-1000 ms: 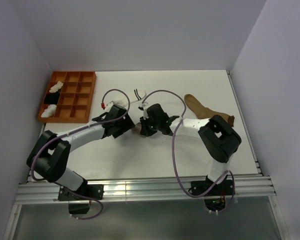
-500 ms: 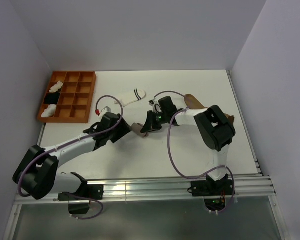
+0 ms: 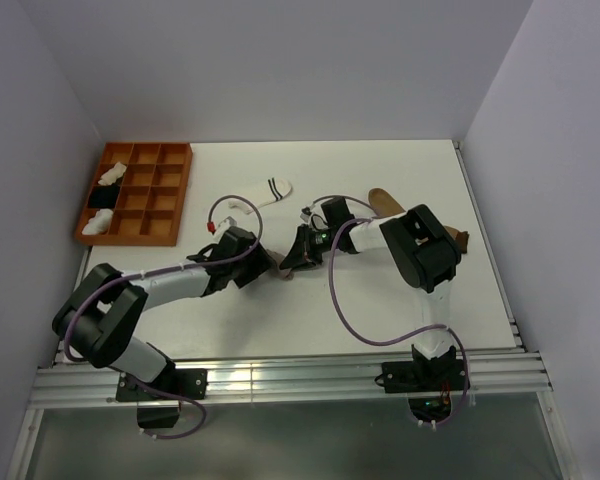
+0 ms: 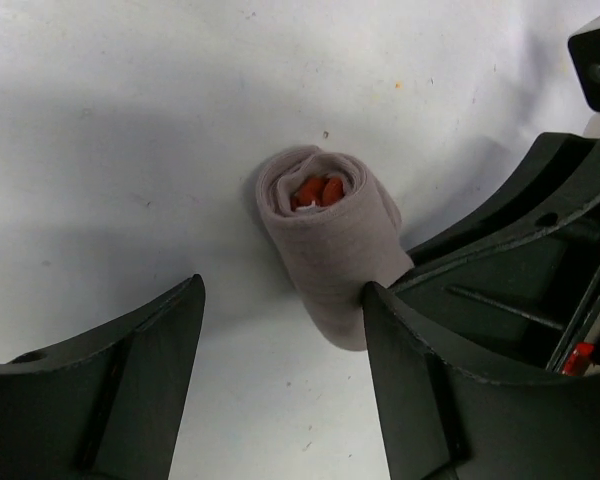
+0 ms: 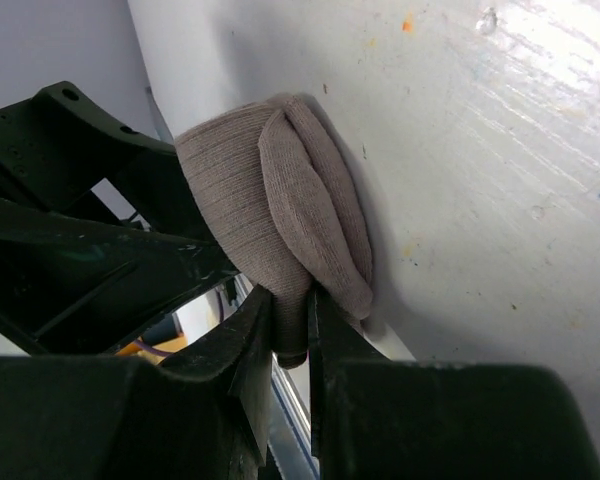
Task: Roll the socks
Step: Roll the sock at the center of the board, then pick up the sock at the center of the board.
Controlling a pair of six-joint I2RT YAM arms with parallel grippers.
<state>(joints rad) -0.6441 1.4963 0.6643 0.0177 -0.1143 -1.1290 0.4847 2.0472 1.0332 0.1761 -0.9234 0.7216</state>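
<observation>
We saw the left arm (image 3: 170, 278) stretched low over the table (image 3: 380, 300), from the near left corner to the middle. The left claw (image 4: 285, 300) was spread wide. The rolled grey sock (image 4: 330, 240) lay on the table inside that gap, right up against one side of the claw and apart from the other. Red showed at the open end of the roll.

The right arm (image 3: 425, 255) went up from its base, bent sharply, and reached back to the left to the same spot. The right claw (image 5: 290, 312) was pressed together on a fold of the grey sock, pinching it. The two claws were just beside each other, face to face.

Farther back lay the white sock (image 3: 263, 192) with dark stripes, flat. The brown sock (image 3: 388, 204) lay behind the right arm, which hid part of it. An orange tray (image 3: 166, 205) sat at the far left with white bundles (image 3: 113, 175) and a black bundle (image 3: 102, 198) in it.
</observation>
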